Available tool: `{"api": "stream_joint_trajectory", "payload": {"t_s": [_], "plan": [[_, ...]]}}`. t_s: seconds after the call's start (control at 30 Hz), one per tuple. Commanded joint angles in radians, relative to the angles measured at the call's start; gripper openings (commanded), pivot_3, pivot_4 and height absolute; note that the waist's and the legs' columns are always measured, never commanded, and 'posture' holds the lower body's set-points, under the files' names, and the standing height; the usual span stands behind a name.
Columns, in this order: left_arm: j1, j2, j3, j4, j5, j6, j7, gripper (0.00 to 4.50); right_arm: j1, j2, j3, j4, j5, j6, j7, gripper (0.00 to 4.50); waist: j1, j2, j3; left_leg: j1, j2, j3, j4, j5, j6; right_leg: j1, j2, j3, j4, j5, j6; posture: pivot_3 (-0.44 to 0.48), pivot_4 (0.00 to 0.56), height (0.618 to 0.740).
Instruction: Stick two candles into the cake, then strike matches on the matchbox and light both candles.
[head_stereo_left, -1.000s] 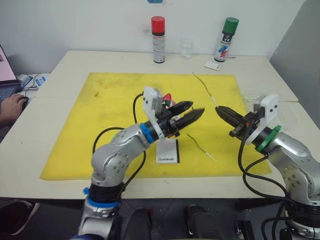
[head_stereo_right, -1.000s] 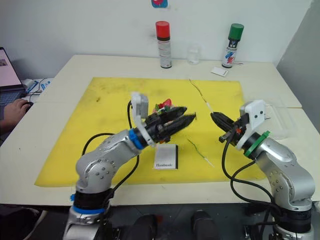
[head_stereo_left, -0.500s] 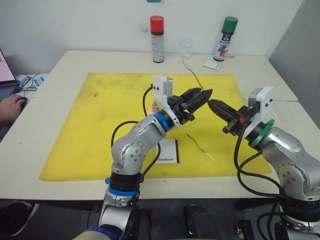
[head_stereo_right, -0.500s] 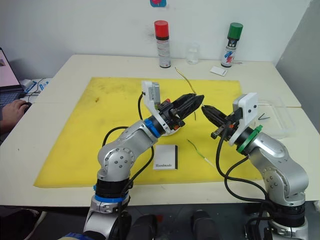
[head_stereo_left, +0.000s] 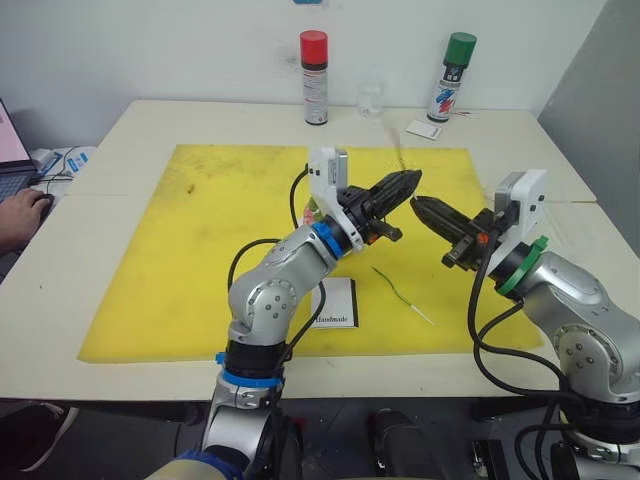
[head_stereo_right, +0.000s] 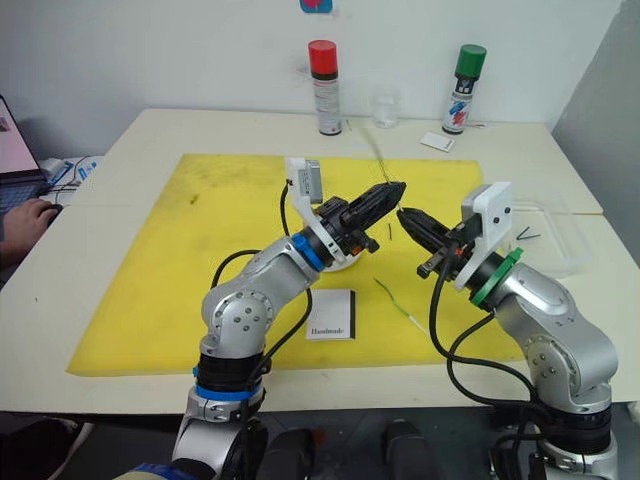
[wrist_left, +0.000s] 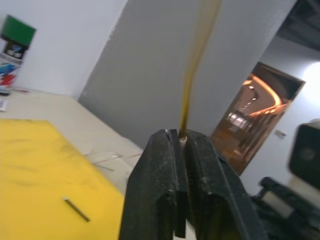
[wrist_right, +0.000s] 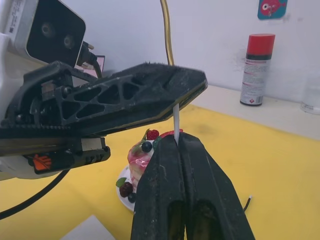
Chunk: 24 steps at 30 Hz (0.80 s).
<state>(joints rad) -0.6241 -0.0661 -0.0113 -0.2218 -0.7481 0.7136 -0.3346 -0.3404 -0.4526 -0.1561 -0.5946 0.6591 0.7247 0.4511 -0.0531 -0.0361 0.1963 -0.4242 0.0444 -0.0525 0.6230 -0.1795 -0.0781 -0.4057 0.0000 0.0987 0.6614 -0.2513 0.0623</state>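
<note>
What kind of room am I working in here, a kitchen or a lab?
Most likely a lab or test bench, not a kitchen. Pale tables stand against a bare white wall, a yellow mat serves as work surface, two spray cans stand at the back, and a person's hand rests by a laptop at the edge.

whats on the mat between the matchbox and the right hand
The second candle lies there on the yellow mat, loose, between the matchbox and the right hand; the left eye view shows it.
</note>
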Motion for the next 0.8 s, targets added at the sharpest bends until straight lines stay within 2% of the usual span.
{"api": "stream_joint_trajectory", "payload": {"t_s": [0.03, 0.33, 0.6, 0.8], "plan": [[-0.033, -0.005, 0.017, -0.030, -0.026, -0.006, 0.008, 0.01, 0.016, -0.012, -0.002, -0.036, 0.008, -0.027, 0.010, 0.00, 0.000, 0.000, 0.000, 0.000, 0.000, 0.000, 0.000, 0.000, 0.000, 0.000, 0.000, 0.000, 0.000, 0.000, 0.000, 0.000, 0.150, 0.740], [-0.029, 0.028, -0.003, -0.043, -0.010, -0.004, -0.016, 0.01, 0.022, -0.008, 0.008, -0.034, 0.009, -0.040, -0.001, 0.00, 0.000, 0.000, 0.000, -0.001, 0.000, 0.000, 0.000, 0.000, 0.000, 0.000, 0.000, 0.000, 0.000, 0.000, 0.000, 0.000, 0.150, 0.740], [-0.034, 0.036, -0.007, -0.048, 0.010, -0.024, -0.014, 2.38, -0.009, -0.008, 0.008, -0.048, 0.032, -0.008, -0.039, 0.00, 0.000, 0.000, 0.000, -0.001, 0.000, 0.000, -0.001, 0.000, 0.000, -0.001, 0.000, 0.000, -0.001, 0.000, 0.000, 0.000, 0.150, 0.740], [-0.044, 0.024, 0.008, -0.052, -0.018, -0.020, 0.000, 2.38, -0.026, -0.013, 0.007, -0.053, 0.053, 0.014, -0.062, 0.00, 0.000, 0.000, 0.000, -0.001, 0.000, 0.000, -0.001, 0.000, 0.000, -0.001, 0.000, 0.000, -0.002, 0.000, 0.000, 0.000, 0.150, 0.740]]}}
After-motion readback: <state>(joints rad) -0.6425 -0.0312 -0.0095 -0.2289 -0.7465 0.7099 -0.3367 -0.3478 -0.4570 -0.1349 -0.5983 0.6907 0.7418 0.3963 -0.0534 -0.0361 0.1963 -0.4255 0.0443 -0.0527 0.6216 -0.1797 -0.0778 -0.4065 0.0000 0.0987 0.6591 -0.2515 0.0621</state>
